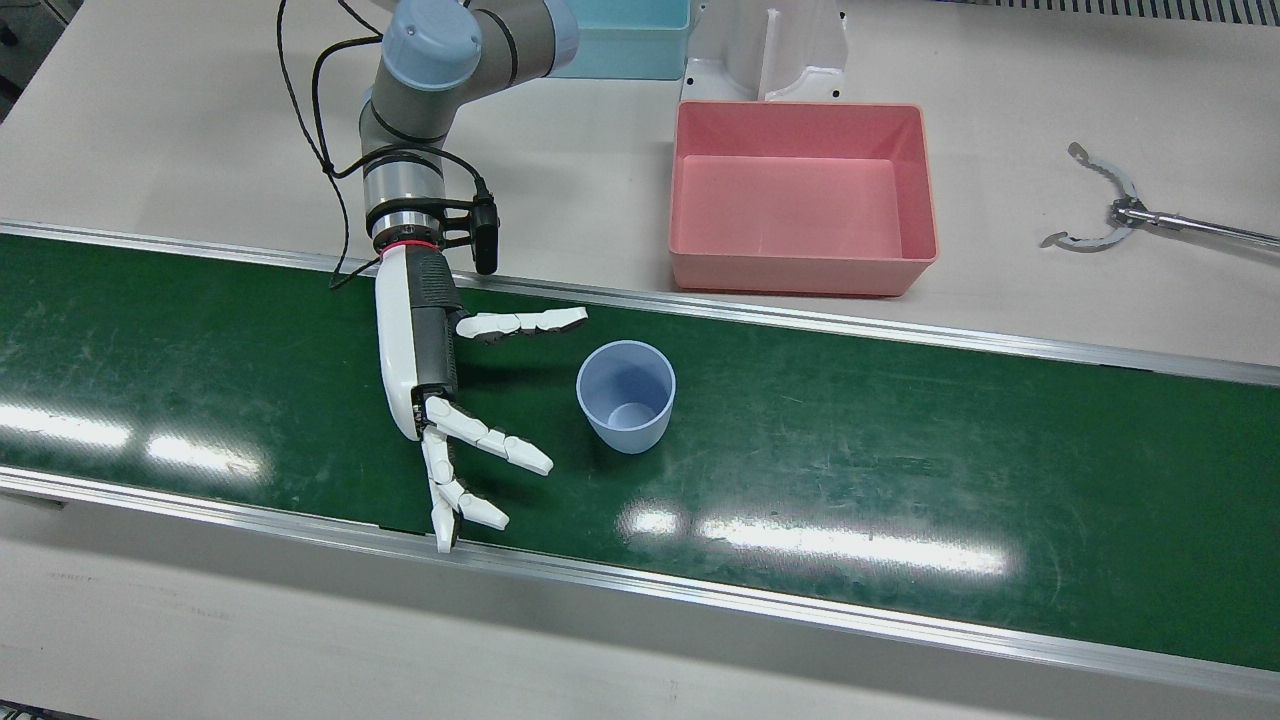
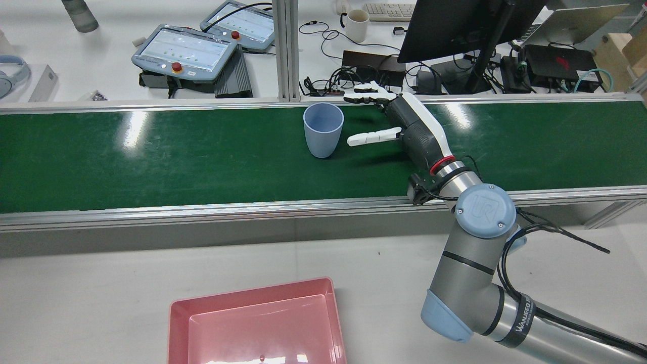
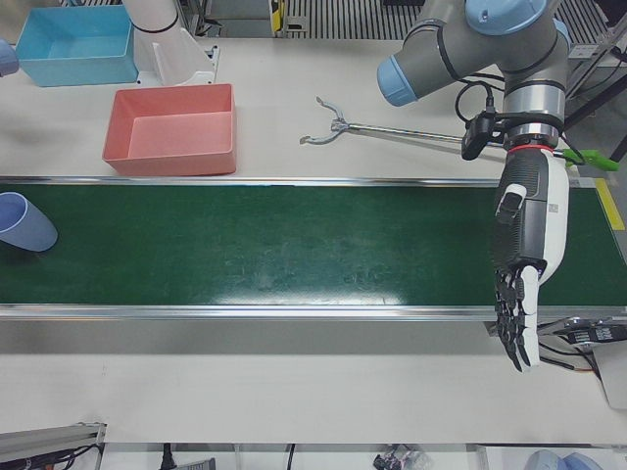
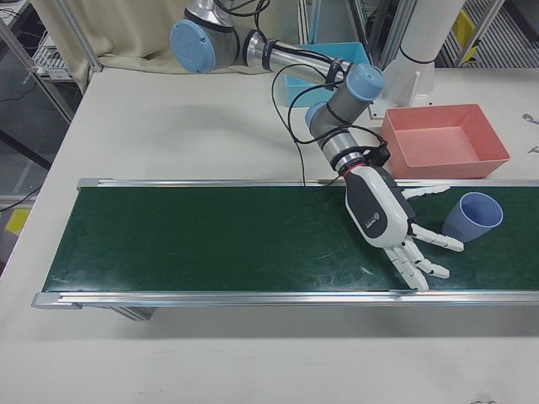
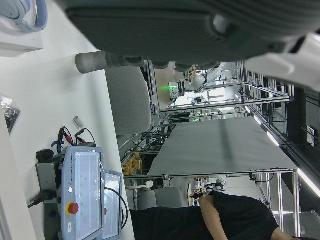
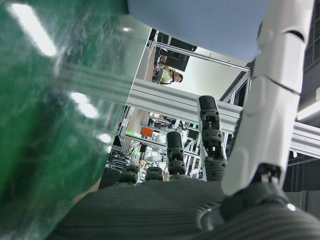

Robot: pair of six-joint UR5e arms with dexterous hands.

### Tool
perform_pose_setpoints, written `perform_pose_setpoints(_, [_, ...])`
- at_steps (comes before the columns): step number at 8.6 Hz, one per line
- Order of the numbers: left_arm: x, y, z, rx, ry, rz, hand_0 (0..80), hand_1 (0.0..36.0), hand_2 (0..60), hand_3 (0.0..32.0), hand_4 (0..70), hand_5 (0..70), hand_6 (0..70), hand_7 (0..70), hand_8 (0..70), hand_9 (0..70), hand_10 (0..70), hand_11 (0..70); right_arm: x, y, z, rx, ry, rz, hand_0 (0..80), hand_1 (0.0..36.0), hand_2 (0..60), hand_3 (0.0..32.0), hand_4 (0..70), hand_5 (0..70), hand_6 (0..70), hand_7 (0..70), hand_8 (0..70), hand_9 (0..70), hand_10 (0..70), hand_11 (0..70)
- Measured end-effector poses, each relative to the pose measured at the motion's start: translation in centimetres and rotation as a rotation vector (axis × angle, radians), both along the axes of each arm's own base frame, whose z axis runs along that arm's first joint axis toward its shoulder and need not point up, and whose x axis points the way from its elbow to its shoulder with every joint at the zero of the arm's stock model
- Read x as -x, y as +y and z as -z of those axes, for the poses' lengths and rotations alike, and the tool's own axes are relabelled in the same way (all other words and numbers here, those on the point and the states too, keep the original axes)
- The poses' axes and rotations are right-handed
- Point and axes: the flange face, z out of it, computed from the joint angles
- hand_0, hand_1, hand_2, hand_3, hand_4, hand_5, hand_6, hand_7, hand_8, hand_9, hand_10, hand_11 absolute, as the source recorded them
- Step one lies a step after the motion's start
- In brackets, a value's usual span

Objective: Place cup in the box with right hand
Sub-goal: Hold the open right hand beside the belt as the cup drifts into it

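A: Right hand [image 1: 440, 400] is spread wide, holding nothing, just beside the upright blue cup [image 1: 626, 396] on the green belt [image 1: 900, 450].

B: I'd slide in level (don't tip it), wrap mid-wall, then lift toward the pink box [image 1: 800, 205].

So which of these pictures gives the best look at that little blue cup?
The front view: the cup stands whole and upright on the green belt, its inside visible, beside the open right hand. The rear and right-front views show it smaller, the left-front view cuts it at the edge, and the right hand view shows only a blurred part.
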Motion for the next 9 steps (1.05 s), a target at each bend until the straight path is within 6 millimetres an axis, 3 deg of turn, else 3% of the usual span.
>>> perform_pose_setpoints(9, [-0.03, 0.0, 0.01, 0.0, 0.0, 0.0, 0.0, 0.0, 0.0, 0.0, 0.0, 0.0, 0.0, 0.0, 0.0, 0.0, 0.0, 0.0, 0.61, 0.23, 0.33, -0.003, -0.004, 0.009, 55.3, 18.3, 5.0, 0.0, 26.6, 5.8, 7.8, 32.1, 1.1, 6.1, 3.4, 6.8])
